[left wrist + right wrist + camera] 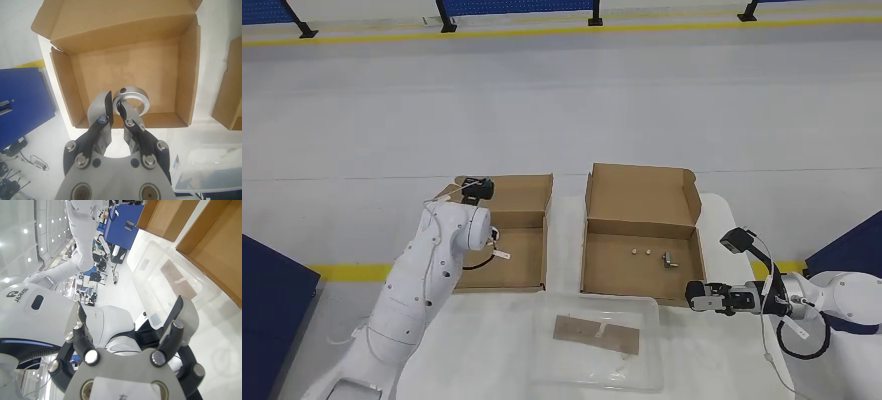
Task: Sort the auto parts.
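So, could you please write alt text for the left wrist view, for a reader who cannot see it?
The left gripper pinches the wall of a silver metal ring, one finger inside it and one outside, over an open cardboard box. A second box stands beside it.

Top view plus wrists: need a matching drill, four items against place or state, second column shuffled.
1. metal ring
2. right gripper
3. small parts
4. brown card sheet

A. lying in the clear tray
B. open, holding nothing
C. pinched by the left gripper over the left box
D. on the floor of the right box

Pairs: 1-C, 2-B, 3-D, 4-A
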